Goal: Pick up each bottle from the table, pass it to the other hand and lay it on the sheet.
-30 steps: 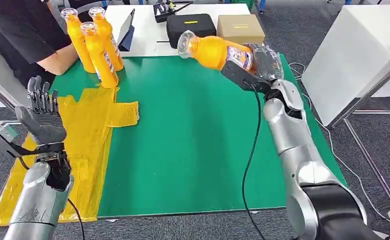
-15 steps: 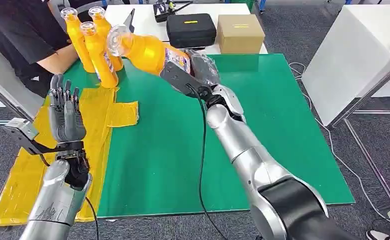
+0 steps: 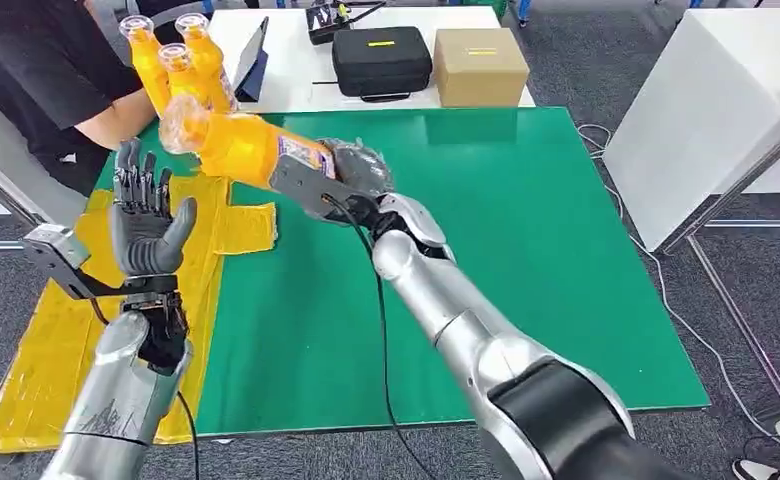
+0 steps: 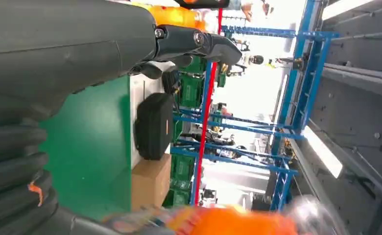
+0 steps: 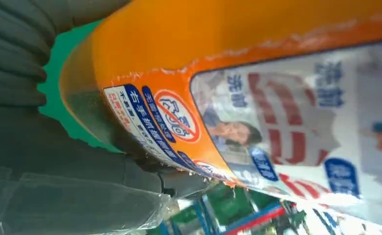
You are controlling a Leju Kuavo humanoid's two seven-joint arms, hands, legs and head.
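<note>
My right hand (image 3: 358, 170) grips an orange bottle (image 3: 246, 145) by its base and holds it level in the air, cap end toward my left hand. In the right wrist view the bottle's label (image 5: 287, 127) is pressed close against the dark fingers (image 5: 17, 63). My left hand (image 3: 144, 215) is raised over the yellow sheet (image 3: 181, 270), palm up, fingers apart, empty, just short of the bottle's cap. The left wrist view catches the blurred orange bottle (image 4: 233, 220) beyond the hand (image 4: 42, 83). Three more orange bottles (image 3: 181, 55) stand upright at the far left of the green table (image 3: 486, 250).
A person in a black shirt (image 3: 36, 70) leans an arm on the table's far left corner beside the standing bottles. A black case (image 3: 381, 58) and a cardboard box (image 3: 479, 62) sit on the white table behind. A white table (image 3: 706, 110) stands to the right.
My right arm has swung the bottle leftward across the table toward my left hand. The left hand has risen and moved inward, fingers spreading, to meet it.
</note>
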